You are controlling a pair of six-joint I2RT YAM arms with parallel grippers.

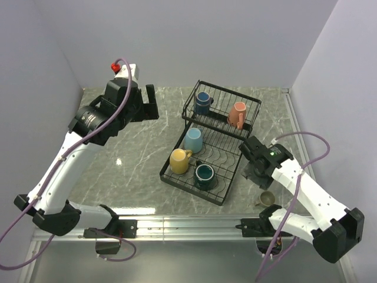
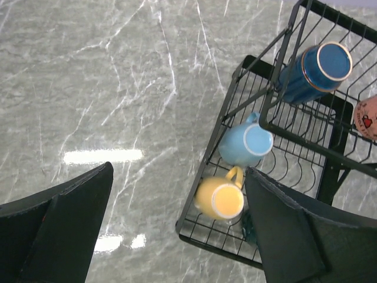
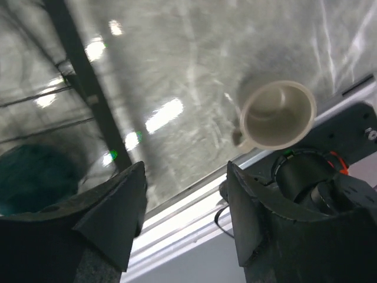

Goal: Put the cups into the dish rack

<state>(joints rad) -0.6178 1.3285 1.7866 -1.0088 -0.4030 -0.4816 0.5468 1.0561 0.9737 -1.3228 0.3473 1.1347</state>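
The black wire dish rack (image 1: 188, 190) stands mid-table. Its raised basket holds the navy mug (image 1: 202, 102) and the salmon pink mug (image 1: 237, 114). Its flat tray holds the light blue mug (image 1: 193, 140), the yellow mug (image 1: 179, 161) and the dark teal mug (image 1: 204, 175). The small beige mug (image 1: 267, 198) stands upright on the table, right of the rack near the front edge. My left gripper (image 1: 147, 106) is open and empty, high and left of the rack. My right gripper (image 1: 254, 178) is open and empty, between the rack and the beige mug (image 3: 277, 115).
White walls close the table on the left, back and right. A metal rail (image 1: 188, 223) runs along the near edge. In the left wrist view the rack stands on the right, its near corner showing between my open fingers. The right wrist view shows a rack bar (image 3: 88, 88) and the arm's base (image 3: 312, 177).
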